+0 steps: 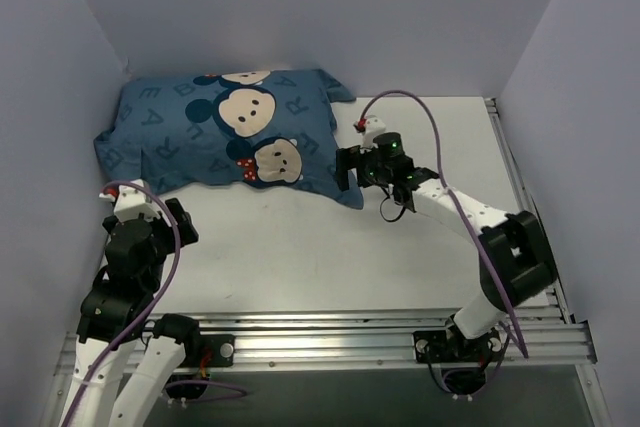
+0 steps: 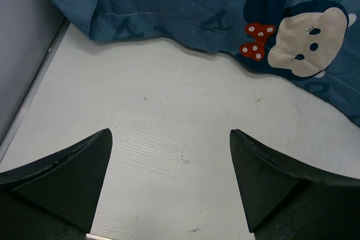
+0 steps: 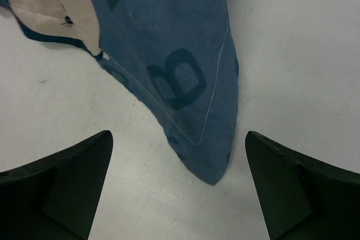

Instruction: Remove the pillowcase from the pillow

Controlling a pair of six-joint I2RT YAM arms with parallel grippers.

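The blue pillowcase, printed with letters and mouse faces, lies at the back left of the white table. It fully covers the pillow, so no white pillow shows. My right gripper is open at the pillowcase's near right corner. In the right wrist view the gripper straddles the pointed corner of the cloth, with neither finger touching it. My left gripper is open and empty, a little short of the pillowcase's near edge. In the left wrist view the gripper has bare table between its fingers, and the cloth lies ahead.
Grey walls close in the table on the left, back and right. A metal rail runs along the table's right side. An aluminium frame carries the arm bases at the near edge. The left wall's foot is close to my left gripper.
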